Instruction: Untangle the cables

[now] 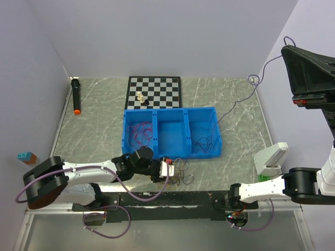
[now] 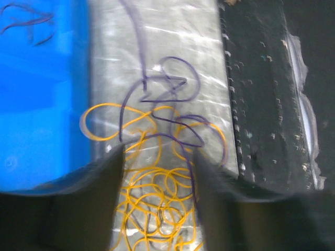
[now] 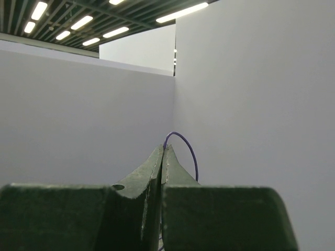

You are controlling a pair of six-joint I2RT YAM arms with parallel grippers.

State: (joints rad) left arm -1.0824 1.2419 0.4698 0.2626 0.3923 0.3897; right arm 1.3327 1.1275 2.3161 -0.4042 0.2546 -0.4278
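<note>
cables: orange-yellow, purple | bin: blue | chessboard: black-white checks | table: grey marbled

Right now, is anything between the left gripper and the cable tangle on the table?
Nothing visible. The left gripper is open, and the yellow and purple cable tangle lies right between its fingers. The blue bin stands beside it, off the path. The right gripper, shut on a purple cable, is raised elsewhere.

Even overhead light, soft shadows; left wrist view blurred, glare on table; ceiling strips bright, perhaps overexposed.
</note>
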